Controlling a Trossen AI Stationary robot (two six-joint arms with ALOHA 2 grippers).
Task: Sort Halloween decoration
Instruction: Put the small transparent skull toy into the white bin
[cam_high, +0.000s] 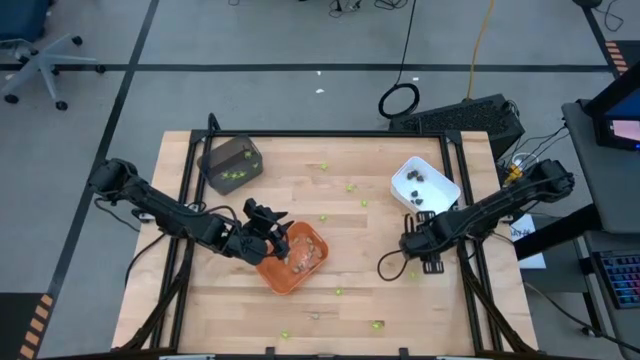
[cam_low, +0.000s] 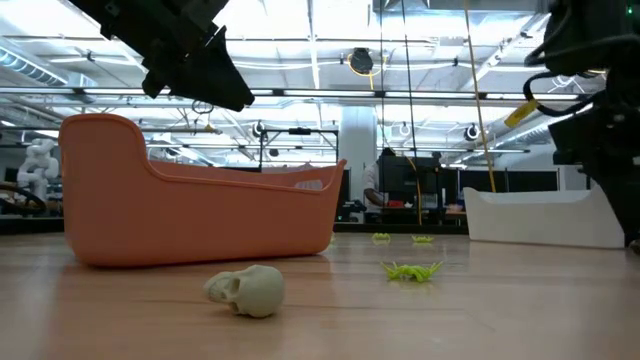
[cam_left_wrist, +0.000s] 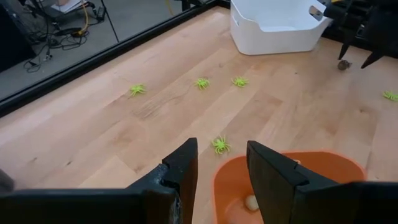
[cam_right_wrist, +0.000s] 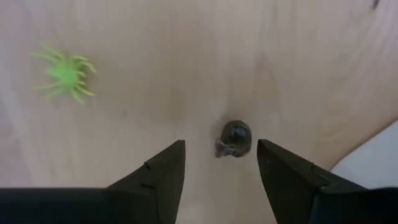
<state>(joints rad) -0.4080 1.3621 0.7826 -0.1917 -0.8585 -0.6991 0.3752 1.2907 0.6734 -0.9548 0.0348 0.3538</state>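
A dark brown skull piece (cam_right_wrist: 235, 138) lies on the wood. My right gripper (cam_right_wrist: 221, 165) (cam_high: 413, 243) points down over it, open, a finger on either side and neither touching. A lime-green spider (cam_right_wrist: 65, 73) lies close by. My left gripper (cam_left_wrist: 222, 171) (cam_high: 268, 232) hangs open above the left rim of the orange tray (cam_high: 292, 258), one finger over the inside and one outside. A tan piece (cam_left_wrist: 250, 202) lies in that tray. A tan-grey skull (cam_low: 247, 290) and a green spider (cam_low: 410, 270) rest on the table near the front edge.
A white tray (cam_high: 424, 184) with dark pieces stands at the far right. A dark grey tray (cam_high: 231, 163) with green pieces stands at the far left. Several green spiders (cam_left_wrist: 202, 83) lie scattered over the middle and near part of the table (cam_high: 350, 310).
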